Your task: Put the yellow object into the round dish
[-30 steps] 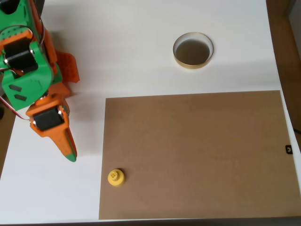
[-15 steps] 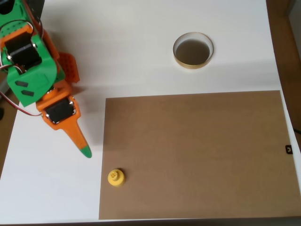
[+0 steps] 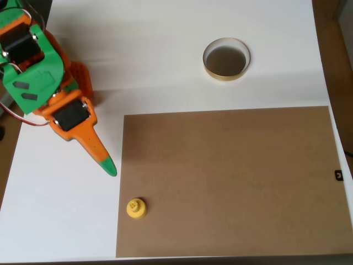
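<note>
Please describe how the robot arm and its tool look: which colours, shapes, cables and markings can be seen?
In the overhead view the arm is built of bright green and orange plastic parts with black blocks set into them. A green plate bears two dark slots. Thin red and white cables run at its left side. The tool is a tapering orange finger with a green tip.

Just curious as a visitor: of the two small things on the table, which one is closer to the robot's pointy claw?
The yellow object, at the brown mat's lower left edge, just below the gripper. The round dish sits far off, upper right.
</note>
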`<state>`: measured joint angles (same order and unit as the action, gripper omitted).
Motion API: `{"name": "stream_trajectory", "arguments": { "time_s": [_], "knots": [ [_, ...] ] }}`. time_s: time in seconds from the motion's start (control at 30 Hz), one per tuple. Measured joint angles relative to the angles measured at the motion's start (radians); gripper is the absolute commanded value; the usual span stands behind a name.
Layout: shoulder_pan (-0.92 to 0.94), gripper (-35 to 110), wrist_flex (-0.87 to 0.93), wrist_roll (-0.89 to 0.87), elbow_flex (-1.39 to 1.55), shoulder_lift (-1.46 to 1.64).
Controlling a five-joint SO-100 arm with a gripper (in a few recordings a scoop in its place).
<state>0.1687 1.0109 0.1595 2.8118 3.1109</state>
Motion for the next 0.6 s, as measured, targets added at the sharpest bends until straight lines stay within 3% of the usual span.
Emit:
{"name": "stream_trajectory", "arguments": {
  "time_s": [0.23,0.6],
  "knots": [
    [-0.008,27,-0.063,-0.014,-0.176,-0.365],
    [-0.008,33,-0.006,-0.006,-0.411,-0.676]
  ]
}}
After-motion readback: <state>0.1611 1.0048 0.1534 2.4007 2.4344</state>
